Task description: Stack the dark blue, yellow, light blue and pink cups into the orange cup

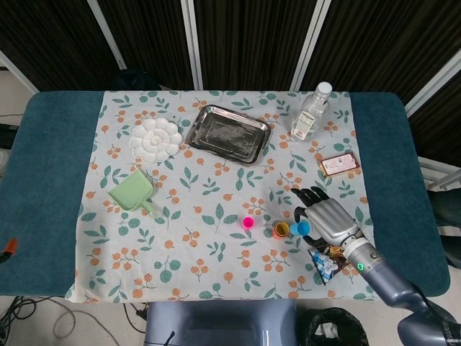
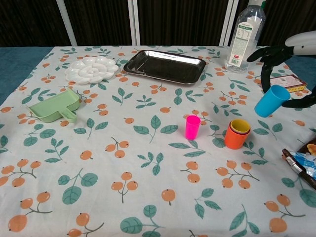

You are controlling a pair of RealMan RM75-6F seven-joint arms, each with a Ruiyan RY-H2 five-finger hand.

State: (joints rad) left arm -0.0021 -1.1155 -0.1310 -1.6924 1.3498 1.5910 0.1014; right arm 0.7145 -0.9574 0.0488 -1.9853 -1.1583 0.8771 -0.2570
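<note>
just right of the orange cup, the right hand grips the light blue cup, tilted.

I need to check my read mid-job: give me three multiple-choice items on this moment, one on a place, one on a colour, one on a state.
1. Where does the pink cup stand?
A. left of the orange cup
B. on the metal tray
C. beside the bottle

2. What colour is the cup nested topmost in the orange cup?
A. pink
B. yellow
C. green

3. What is the right hand doing?
A. resting on the table
B. holding the light blue cup in the air
C. gripping the bottle

Answers: 1 A, it stands on the cloth just left of the orange cup. 2 B, a yellow rim shows inside. 3 B, the tilted cup hangs above the cloth.
</note>
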